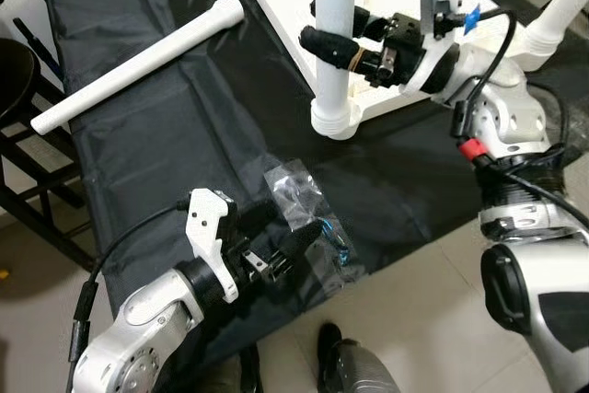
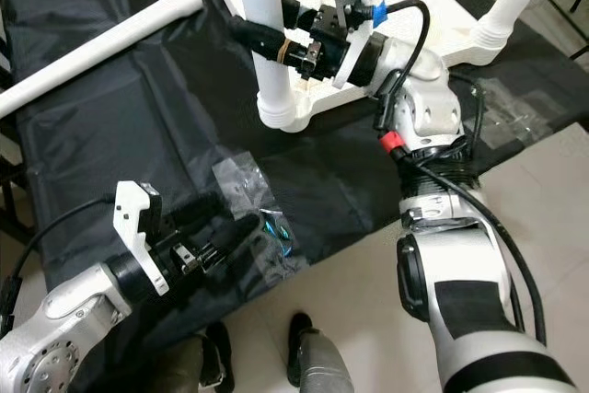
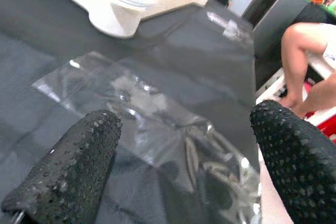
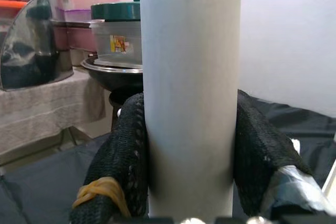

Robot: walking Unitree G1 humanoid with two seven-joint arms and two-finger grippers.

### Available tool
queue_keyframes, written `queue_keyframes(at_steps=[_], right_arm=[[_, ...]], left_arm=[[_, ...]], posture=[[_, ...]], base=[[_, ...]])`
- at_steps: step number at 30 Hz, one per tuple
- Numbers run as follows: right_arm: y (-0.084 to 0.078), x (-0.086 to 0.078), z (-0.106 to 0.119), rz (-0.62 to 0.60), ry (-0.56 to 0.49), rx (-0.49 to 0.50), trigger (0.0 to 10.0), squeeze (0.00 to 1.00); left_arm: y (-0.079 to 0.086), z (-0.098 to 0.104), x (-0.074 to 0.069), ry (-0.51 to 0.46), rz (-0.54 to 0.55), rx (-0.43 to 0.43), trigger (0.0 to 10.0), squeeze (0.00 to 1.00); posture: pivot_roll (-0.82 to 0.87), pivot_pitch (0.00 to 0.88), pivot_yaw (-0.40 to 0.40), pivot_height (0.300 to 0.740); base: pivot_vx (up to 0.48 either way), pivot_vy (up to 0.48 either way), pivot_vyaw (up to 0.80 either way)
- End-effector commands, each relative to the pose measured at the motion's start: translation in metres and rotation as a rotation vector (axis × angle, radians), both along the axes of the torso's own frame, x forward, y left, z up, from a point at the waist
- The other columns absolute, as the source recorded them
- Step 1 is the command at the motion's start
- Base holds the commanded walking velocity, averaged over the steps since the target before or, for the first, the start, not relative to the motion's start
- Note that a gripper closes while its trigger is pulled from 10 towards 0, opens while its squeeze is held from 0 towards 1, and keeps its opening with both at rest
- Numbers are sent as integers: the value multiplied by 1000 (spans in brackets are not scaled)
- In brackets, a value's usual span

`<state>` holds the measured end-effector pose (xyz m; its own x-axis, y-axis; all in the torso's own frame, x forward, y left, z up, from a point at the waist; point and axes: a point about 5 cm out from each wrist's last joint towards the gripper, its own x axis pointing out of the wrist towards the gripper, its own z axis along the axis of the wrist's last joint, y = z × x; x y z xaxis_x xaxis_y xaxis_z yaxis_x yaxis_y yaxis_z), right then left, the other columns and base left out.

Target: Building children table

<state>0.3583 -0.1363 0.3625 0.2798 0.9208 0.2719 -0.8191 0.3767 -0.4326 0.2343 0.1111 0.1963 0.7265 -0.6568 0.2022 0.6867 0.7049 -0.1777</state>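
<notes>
Over the black cloth, right pincer clamps the upright leg — left pincer spread wide above a plastic bag.

Pale floor tiles are showing beneath a black sheet that is covering the work area. A dark metal rack is standing at the left edge. Stacked food containers are sitting on a towel-covered surface.

White table leg betw black right gripper fingers w/ yellow band; clear bag on black cloth by left gripper.
</notes>
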Motion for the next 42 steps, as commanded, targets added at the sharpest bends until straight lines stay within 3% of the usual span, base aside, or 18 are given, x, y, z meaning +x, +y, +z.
queue_keyframes(at_steps=[1, 2, 3, 5, 6, 7, 9, 11, 13, 16, 19, 24, 34, 42], right_arm=[[2, -4, 2, 16, -36, -19, 10000, 0], [3, -5, 2, 19, -40, -17, 10000, 0], [3, -5, 2, 19, -40, -17, 10000, 0], [5, -5, 0, -2, -50, -10, 10000, 0], [5, -5, 0, -2, -50, -10, 10000, 0], [5, -1, -2, -46, -50, -6, 10000, 0], [5, -1, -2, -46, -50, -6, 10000, 0], [4, 5, -5, -77, -33, 5, 10000, 0], [4, 5, -7, -69, -28, -2, 10000, 0], [5, 4, -7, -50, -28, -10, 10000, 0], [2, -2, -4, 20, -36, -18, 10000, 0], [-8, -2, 2, 9, -45, 2, 10000, 0], [-20, -9, 0, 23, -41, 70, 10000, 0], [-25, -9, -3, -2, -56, 129, 10000, 0]], left_arm=[[1, 2, -3, -13, 9, 1, 10000, 0], [3, 18, 0, -60, 23, -46, 10000, 0], [3, 18, 0, -60, 23, -46, 10000, 0], [13, 63, 14, -208, 78, -115, 10000, 0], [13, 63, 14, -208, 78, -115, 10000, 0], [20, 79, 20, -265, 124, -115, 10000, 0], [20, 79, 20, -265, 124, -115, 10000, 0], [35, 91, 29, -323, 240, -64, 10000, 0], [40, 94, 33, -345, 284, -46, 10000, 0], [43, 95, 34, -358, 310, -38, 10000, 0], [41, 87, 33, -381, 325, 55, 10000, 0], [38, 76, 30, -359, 374, 105, 10000, 0], [38, 55, 28, -302, 446, 118, 10000, 0], [38, 52, 28, -295, 462, 111, 10000, 0]], posture=[[-13, 385, -20, 740], [-8, 389, -21, 740], [-8, 389, -21, 740], [13, 378, -20, 740], [13, 378, -20, 740], [18, 371, -23, 740], [18, 371, -23, 740], [23, 365, -19, 740], [23, 370, -17, 740], [23, 370, -17, 740], [23, 383, -17, 740], [20, 400, -18, 740], [29, 416, -8, 740], [41, 420, 6, 740]], base=[[0, 0, 0], [0, 0, 0], [0, 0, 0], [0, 0, 0], [0, 0, 0], [0, 0, 0], [0, 0, 0], [0, 0, 0], [0, 0, 0], [0, 0, 0], [0, 0, 0], [0, 0, 0], [0, 0, 0], [0, 0, 0]])
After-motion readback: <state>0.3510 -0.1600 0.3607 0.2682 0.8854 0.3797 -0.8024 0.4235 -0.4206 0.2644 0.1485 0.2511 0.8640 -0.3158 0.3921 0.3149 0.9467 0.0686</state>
